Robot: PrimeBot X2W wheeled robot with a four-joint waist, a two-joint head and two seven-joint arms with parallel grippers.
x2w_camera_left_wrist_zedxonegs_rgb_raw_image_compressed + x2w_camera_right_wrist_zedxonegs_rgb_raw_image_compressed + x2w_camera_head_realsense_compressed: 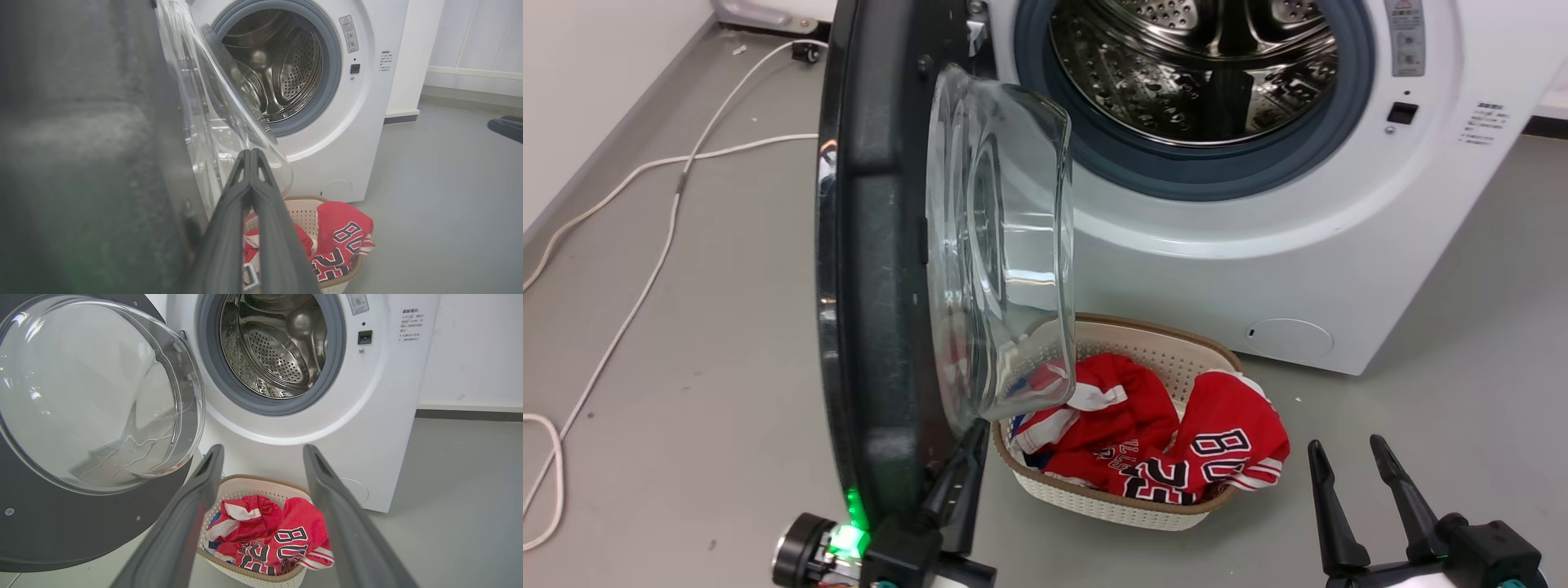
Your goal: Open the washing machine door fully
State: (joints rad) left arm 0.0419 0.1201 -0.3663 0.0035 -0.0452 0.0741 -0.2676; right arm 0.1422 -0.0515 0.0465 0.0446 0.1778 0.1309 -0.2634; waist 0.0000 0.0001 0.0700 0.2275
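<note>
**Head view.** The washing machine stands at 12 to 1 o'clock with its steel drum exposed. The washing machine door is hinged at the left of the opening and is seen edge-on. Its long axis runs from 12 o'clock down to 6 o'clock, about square to the machine's front. The glass bowl bulges toward 3 o'clock, over the near end of a laundry basket of red jerseys.

**Left gripper**. The fingers are pressed together and hold nothing. They lie just beside the door's inner face at its free end, on the 3 o'clock side. Whether they touch the door cannot be told. In the left wrist view the left gripper rises at 6 o'clock, with the door's dark face along its 9 o'clock side.

**Right gripper**. The fingers are spread and empty, well apart from the door at 4 o'clock. In the right wrist view the right gripper frames the basket, with the door at 9 to 10 o'clock.

**Governing relation.** The door lies toward 9 o'clock of the left gripper, which is the nearer one. A full swing would probably call for a sideways push toward 9 o'clock, across the door's long axis. The door appears about half open. White cables lie on the floor on its far side.
</note>
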